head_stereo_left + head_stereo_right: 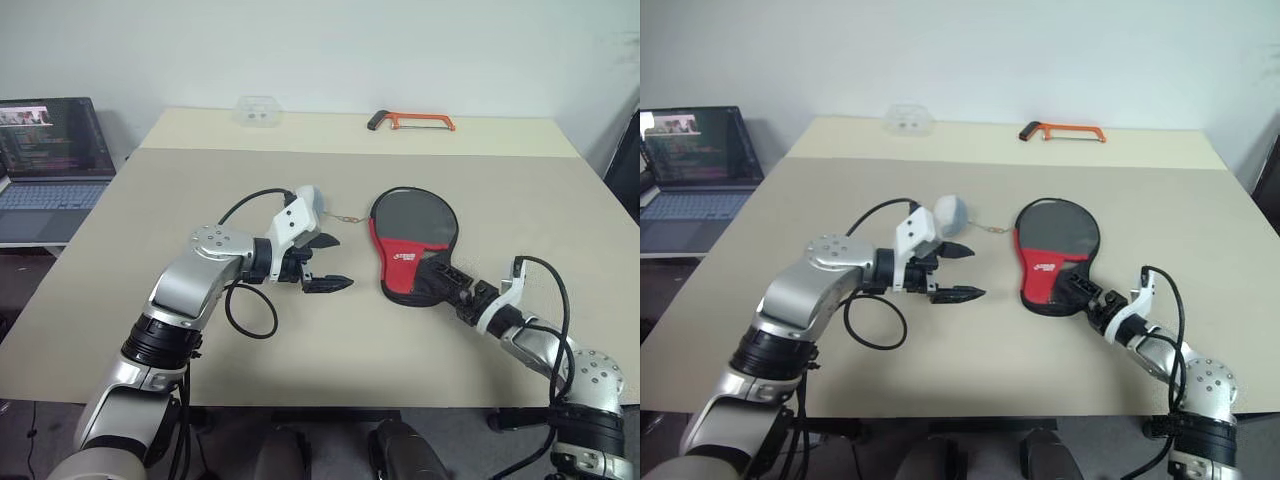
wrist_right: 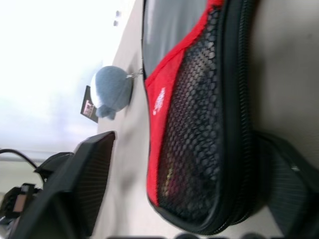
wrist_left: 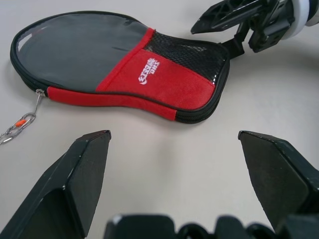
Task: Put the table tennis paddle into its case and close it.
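Case (image 3: 149,74): matt red cloth panel, coarse black mesh pocket, smooth grey face. Ball charm (image 2: 112,92): fluffy. Table (image 1: 150,190): smooth, matt beige.

1. The head views are evenly and softly lit from above; the beige table (image 1: 330,330) reads bright with no hard glare.
2. Shadows are faint and short: a soft dark patch lies under the left gripper (image 1: 330,265) near the centre of the frame, and a thin one rims the case (image 1: 412,242).
3. The laptop (image 1: 50,150) screen glows at the upper left of the frame, its text too small to read.
4. In the left wrist view the case is sharp, while the near black fingers (image 3: 79,179) at the bottom are soft.
5. In the right wrist view the upper left is washed out white by overexposure; the mesh (image 2: 199,149) is blurred by closeness, and the fluffy ball (image 2: 112,92) is soft.
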Controlling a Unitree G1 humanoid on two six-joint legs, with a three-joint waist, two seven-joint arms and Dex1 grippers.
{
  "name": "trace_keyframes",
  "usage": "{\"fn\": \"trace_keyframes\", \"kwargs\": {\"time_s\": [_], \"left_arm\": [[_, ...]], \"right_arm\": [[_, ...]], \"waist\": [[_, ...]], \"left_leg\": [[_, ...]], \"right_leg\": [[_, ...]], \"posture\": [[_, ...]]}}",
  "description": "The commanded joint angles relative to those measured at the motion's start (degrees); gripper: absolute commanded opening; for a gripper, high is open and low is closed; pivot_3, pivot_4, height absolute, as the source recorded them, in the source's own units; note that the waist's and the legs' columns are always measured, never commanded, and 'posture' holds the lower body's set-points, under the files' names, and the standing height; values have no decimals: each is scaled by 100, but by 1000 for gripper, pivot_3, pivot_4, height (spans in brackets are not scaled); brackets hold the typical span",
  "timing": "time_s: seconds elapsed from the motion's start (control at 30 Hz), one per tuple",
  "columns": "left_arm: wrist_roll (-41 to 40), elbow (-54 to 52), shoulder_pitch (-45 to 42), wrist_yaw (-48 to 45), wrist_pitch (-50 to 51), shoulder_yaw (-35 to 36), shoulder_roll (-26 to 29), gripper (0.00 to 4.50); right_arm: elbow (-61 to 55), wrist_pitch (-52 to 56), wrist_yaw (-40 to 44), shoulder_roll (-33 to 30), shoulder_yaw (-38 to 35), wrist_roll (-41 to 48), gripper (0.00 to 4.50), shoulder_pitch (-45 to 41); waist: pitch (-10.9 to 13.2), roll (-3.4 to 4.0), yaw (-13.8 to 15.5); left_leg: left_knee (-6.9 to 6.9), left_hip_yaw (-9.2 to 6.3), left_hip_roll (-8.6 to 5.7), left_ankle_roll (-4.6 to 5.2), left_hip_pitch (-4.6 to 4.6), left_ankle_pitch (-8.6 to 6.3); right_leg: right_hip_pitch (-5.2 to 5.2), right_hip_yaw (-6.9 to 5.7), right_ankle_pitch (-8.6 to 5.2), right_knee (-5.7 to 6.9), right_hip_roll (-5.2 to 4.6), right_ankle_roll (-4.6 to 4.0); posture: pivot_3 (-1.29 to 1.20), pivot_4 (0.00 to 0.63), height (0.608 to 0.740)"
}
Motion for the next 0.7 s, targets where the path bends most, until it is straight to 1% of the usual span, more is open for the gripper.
{"fn": "trace_keyframes", "kwargs": {"time_s": [0.03, 0.13, 0.2, 0.33, 0.43, 0.47, 0.5, 0.53, 0.7], "left_arm": [[-34, -143, -37, 19, -48, 62, 45, 4500], [-16, -121, -50, 23, -67, 60, 49, 4500], [-16, -117, -56, 28, -66, 62, 42, 4500], [-5, -106, -64, 35, -78, 48, 31, 4500], [-9, -106, -69, 27, -80, 43, 37, 4500], [-11, -101, -72, 21, -84, 40, 41, 4500], [-11, -102, -71, 14, -87, 39, 50, 4500], [-12, -92, -72, 4, -93, 39, 58, 4500], [7, -22, -104, -46, -137, 14, 74, 4500]], "right_arm": [[253, -16, -138, 26, 62, -252, 2846, -105], [401, 0, -143, -5, 49, -439, 1813, -101], [456, 21, -148, -19, 40, -520, 1165, -90], [487, 137, -150, -72, 66, -563, 27, -22], [468, 368, -132, -218, 202, -702, 27, 93], [448, 478, -117, -288, 256, -751, 27, 144], [380, 594, -56, -370, 301, -761, 27, 217], [290, 734, 37, -478, 314, -706, 27, 299], [-162, 1262, 748, -1150, 563, -741, 27, 726]], "waist": [[0, 0, 0], [-2, -2, 0], [-16, -26, -1], [-43, -69, 3], [-44, -68, 7], [-45, -69, 22], [-45, -70, 51], [-49, -73, 85], [-50, -75, 254]], "left_leg": [[0, 1, 0, 0, 0, 0], [0, 1, 0, 0, 0, 0], [0, 1, 1, 0, 7, 0], [1, 0, 2, 0, 22, 0], [-2, -3, 8, 5, 73, -3], [-3, -4, 14, 7, 77, -4], [-4, -6, 49, 7, 73, -4], [-5, -3, 54, 9, 72, -5], [-20, 7, 52, 25, 58, -19]], "right_leg": [[0, 0, 0, 0, 0, 0], [0, 1, 0, 0, 0, 0], [5, 1, 0, 0, 0, 0], [24, 1, 4, -6, -1, 7], [95, 1, -3, -52, -3, 29], [103, -1, -3, -60, -3, 28], [105, -1, -1, -69, -3, 28], [109, -3, 4, -85, 2, 27], [106, -10, 1, -104, -1, -3]], "posture": [[0, 150, 740], [0, 150, 740], [0, 150, 740], [0, 150, 740], [0, 150, 740], [0, 150, 740], [0, 150, 740], [0, 150, 740], [0, 150, 740]]}}
